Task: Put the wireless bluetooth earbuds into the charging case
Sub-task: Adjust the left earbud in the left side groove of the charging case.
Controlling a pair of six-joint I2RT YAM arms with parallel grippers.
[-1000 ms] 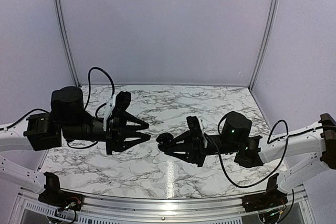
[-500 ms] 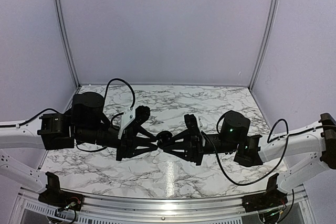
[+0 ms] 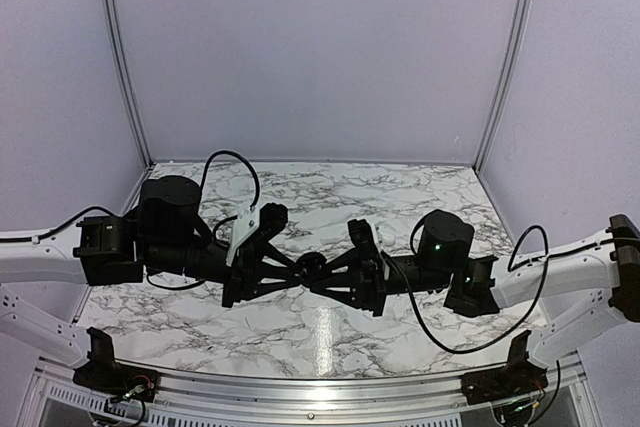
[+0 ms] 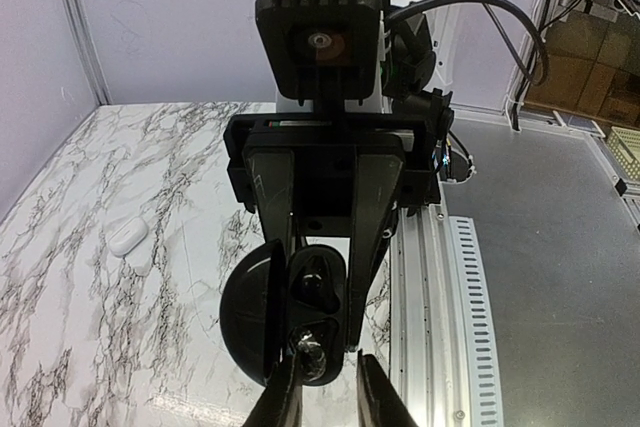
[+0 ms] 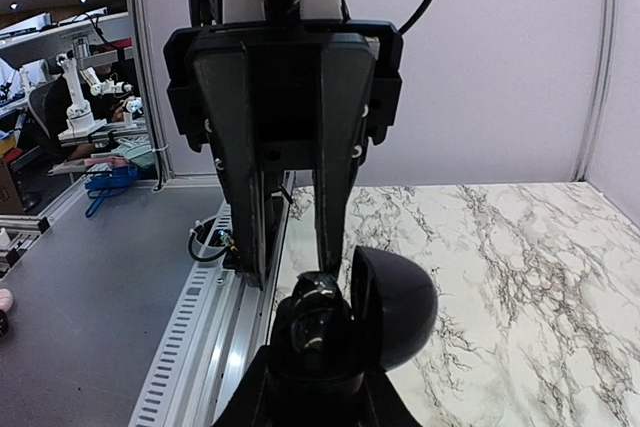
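My right gripper (image 3: 322, 273) is shut on a black charging case (image 3: 314, 265) and holds it above the table with its lid (image 5: 395, 307) swung open. In the left wrist view the case body (image 4: 322, 299) faces the camera with the lid (image 4: 248, 312) to its left. A shiny black earbud (image 4: 312, 352) sits at the case's near socket; it also shows in the right wrist view (image 5: 322, 292). My left gripper (image 4: 325, 397) is open, with one fingertip (image 5: 330, 269) touching that earbud. The other socket holds a dark shape I cannot make out. The other earbuds are out of view.
A white pebble-like case (image 4: 128, 236) lies shut on the marble table (image 3: 330, 197) to the right. The metal rail (image 4: 445, 327) runs along the table's near edge. Purple walls enclose the back and sides.
My left gripper has swung right and narrowed, and its tips have come up to the open black case. My right gripper has shifted slightly left, still holding the case.
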